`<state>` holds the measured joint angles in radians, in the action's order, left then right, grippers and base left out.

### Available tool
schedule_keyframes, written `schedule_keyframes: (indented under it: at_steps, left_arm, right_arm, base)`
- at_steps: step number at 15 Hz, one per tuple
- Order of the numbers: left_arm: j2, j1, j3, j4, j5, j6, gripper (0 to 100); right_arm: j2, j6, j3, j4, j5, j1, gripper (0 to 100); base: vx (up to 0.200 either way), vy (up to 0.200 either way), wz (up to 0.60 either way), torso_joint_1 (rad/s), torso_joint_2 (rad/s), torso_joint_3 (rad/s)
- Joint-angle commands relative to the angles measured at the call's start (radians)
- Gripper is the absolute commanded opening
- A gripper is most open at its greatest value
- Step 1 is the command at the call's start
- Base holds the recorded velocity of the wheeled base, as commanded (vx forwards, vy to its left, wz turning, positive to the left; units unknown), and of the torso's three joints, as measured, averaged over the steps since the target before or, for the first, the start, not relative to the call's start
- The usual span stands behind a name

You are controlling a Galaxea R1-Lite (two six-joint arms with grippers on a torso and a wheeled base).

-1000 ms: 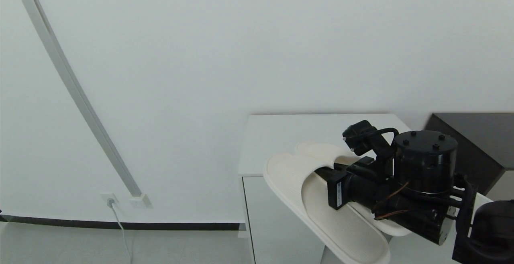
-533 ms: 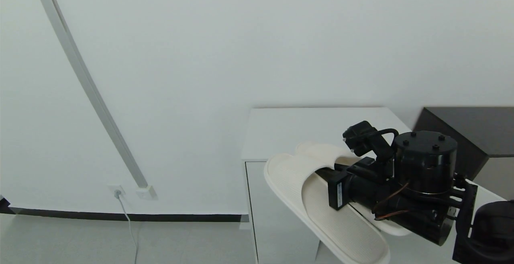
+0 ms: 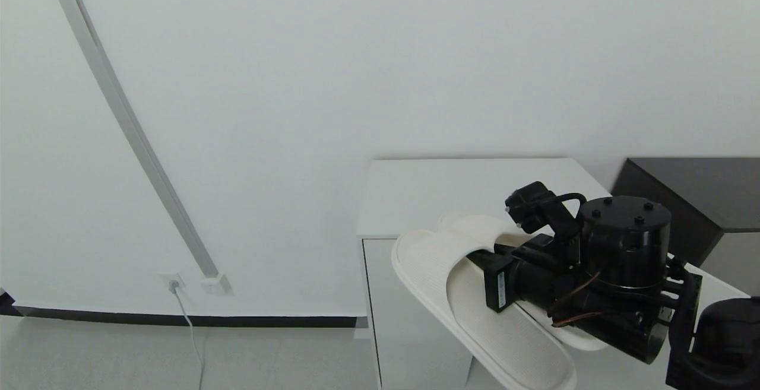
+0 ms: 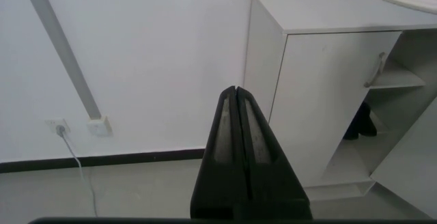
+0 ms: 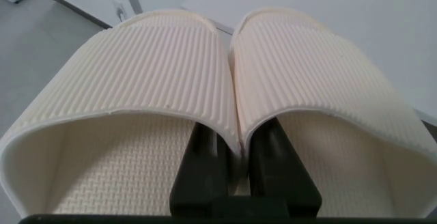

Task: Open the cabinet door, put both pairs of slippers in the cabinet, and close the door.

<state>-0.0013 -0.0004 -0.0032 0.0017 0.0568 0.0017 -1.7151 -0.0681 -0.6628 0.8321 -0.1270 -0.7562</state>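
A pair of cream ribbed slippers (image 3: 442, 265) hangs side by side in front of the white cabinet (image 3: 463, 191), just above its top edge. My right gripper (image 3: 478, 256) is shut on the slippers (image 5: 232, 74), with one black finger inside each and their inner walls pinched between them. My left gripper (image 4: 237, 98) is shut and empty, held well back from the cabinet (image 4: 328, 12). The cabinet's right side stands open, showing a shelf (image 4: 396, 80) and something dark (image 4: 360, 121) on the level below it. The left door panel (image 4: 328, 101) is shut.
A dark piece of furniture (image 3: 694, 200) stands right of the cabinet. On the wall to the left run a slanted grey strip (image 3: 119, 111) and a socket with a cable (image 3: 173, 286) down to the floor. Bare floor lies left of the cabinet.
The whole head view shifted a little early on, so the camera moved. My right arm with the slippers has sunk very slightly.
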Motion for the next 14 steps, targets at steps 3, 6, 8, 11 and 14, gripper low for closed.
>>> schedule_keyframes:
  at_steps: [3,6,8,11,14]
  left_arm:
    - [0.001,0.000,0.000,0.000,0.000,0.000,0]
    - [0.001,0.000,0.000,0.000,0.000,0.000,0]
    - [0.001,0.000,0.000,0.000,0.000,0.000,0]
    - [0.001,0.000,0.000,0.000,0.000,0.000,0]
    - [0.001,0.000,0.000,0.000,0.000,0.001,0]
  right_arm:
    - [-0.006,0.001,0.000,0.001,0.000,0.000,0]
    - [-0.006,0.001,0.000,0.002,0.000,0.000,0]
    - [-0.006,0.001,0.000,0.002,0.000,0.000,0]
    - [-0.004,0.001,-0.008,0.002,0.000,0.000,0]
    - [-0.004,0.001,-0.003,0.002,0.000,0.000,0]
  base:
    - [0.000,0.000,0.00,0.000,0.00,0.000]
    - [0.000,-0.133,0.00,0.002,0.00,0.000]
    - [0.000,-0.200,0.00,0.002,0.00,0.002]
    - [0.000,-0.200,0.00,0.005,0.01,-0.001]
    - [0.000,-0.200,0.00,0.004,0.00,0.001]
